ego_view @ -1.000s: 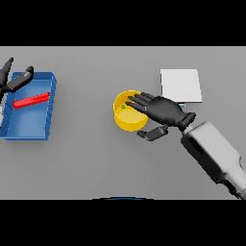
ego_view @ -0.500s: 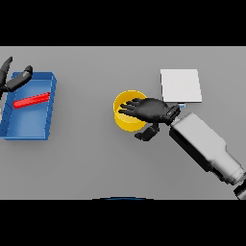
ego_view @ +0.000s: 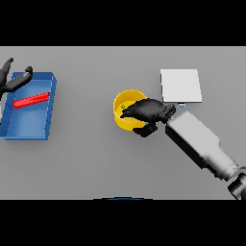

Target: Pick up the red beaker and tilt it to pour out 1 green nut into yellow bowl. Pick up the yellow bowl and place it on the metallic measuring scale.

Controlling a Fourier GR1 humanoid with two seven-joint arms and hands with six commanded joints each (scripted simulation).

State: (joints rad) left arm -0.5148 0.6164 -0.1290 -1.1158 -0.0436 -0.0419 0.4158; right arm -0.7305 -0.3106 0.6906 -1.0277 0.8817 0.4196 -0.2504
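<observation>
Red beaker (ego_view: pixel 31 100) lies flat in the blue tray (ego_view: pixel 29 132) far left, my left hand (ego_view: pixel 12 79) loose-fingered at its top corner. Mid-desk (ego_view: pixel 86 163), yellow bowl (ego_view: pixel 126 108) holds a green nut (ego_view: pixel 123 106); my right hand (ego_view: pixel 146 111) is curled over its near rim. Squeeze firm, lift level so the nut stays put, then carry right to the metallic scale (ego_view: pixel 180 85) just beside.

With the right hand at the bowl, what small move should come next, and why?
Probably close the right hand on the bowl's rim and lift. A green nut already lies inside, the hand covers the bowl's right side, and the scale sits close by at upper right.
</observation>
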